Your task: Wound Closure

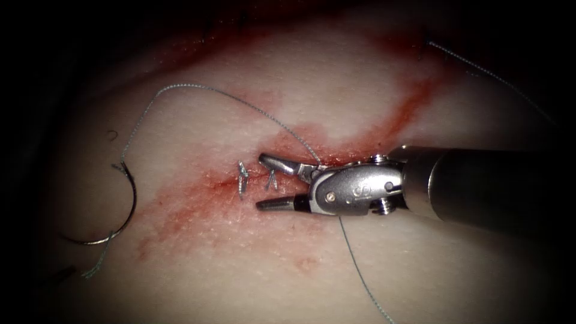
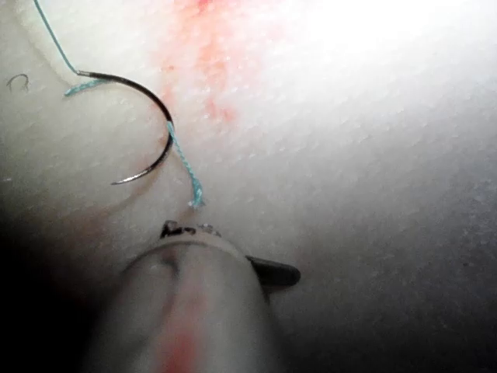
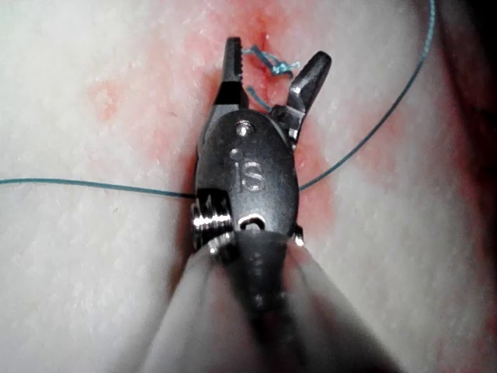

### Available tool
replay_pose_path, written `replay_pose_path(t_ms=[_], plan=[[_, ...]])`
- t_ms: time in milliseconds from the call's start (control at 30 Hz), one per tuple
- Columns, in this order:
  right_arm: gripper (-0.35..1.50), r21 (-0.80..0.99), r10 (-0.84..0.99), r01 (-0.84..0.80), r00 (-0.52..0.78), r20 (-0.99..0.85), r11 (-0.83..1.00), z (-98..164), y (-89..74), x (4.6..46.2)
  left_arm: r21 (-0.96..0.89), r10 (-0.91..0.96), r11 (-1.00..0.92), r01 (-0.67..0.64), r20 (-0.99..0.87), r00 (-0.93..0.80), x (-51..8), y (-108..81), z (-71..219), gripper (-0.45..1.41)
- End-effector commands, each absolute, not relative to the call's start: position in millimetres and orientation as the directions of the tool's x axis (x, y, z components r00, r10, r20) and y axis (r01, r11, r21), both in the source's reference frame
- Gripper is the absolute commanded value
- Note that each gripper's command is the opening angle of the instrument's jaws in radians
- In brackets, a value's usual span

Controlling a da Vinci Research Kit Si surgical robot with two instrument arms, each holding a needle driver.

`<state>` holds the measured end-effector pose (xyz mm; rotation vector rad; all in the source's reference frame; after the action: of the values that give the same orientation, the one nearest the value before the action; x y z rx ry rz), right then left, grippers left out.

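My right tool (image 1: 267, 182) stands with its jaws spread wide and holding nothing, tips on either side of the short cut ends of blue thread (image 1: 242, 179) knotted at the closed cut in the pale pork tissue (image 1: 420, 264), which is smeared with red fluid (image 1: 198, 204). Long thread (image 1: 198, 89) passes under my wrist. Farther left, the dark curved steel needle (image 1: 123, 207) lies free on the surface. I cannot tell how my left tool (image 2: 273, 273) stands.

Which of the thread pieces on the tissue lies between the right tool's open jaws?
The short cut ends of thread at the cut, between the right tool's open jaws, which hold nothing. The long thread runs to the needle, lying free on the left.
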<state>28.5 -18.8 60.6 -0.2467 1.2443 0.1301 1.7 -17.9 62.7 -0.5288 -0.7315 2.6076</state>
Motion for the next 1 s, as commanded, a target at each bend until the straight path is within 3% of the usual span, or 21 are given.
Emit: replay_pose_path(t_ms=[33, 433, 733, 1000], plan=[[1.45, -0.113, -0.035, -0.231, 0.315, -0.948, 0.966, 61.2, -19.0, 29.4, -0.560, 0.448, -0.789, -0.252, -0.244, -0.860, 1.2, -18.5, 63.6, 1.21], [1.45, -0.107, -0.030, -0.233, 0.314, -0.949, 0.967, 61.2, -19.1, 29.4, -0.607, 0.460, -0.762, -0.226, -0.261, -0.849, 2.1, -16.7, 60.9, 0.96], [1.45, -0.107, -0.029, -0.233, 0.313, -0.949, 0.967, 61.1, -19.1, 29.4, -0.456, 0.433, -0.862, -0.220, -0.438, -0.788, 1.2, -9.1, 57.9, 0.94], [1.45, -0.102, -0.023, -0.237, 0.314, -0.949, 0.966, 61.1, -19.1, 29.4, -0.369, 0.330, -0.918, -0.144, -0.513, -0.792, 0.8, -6.3, 60.5, 0.73]])
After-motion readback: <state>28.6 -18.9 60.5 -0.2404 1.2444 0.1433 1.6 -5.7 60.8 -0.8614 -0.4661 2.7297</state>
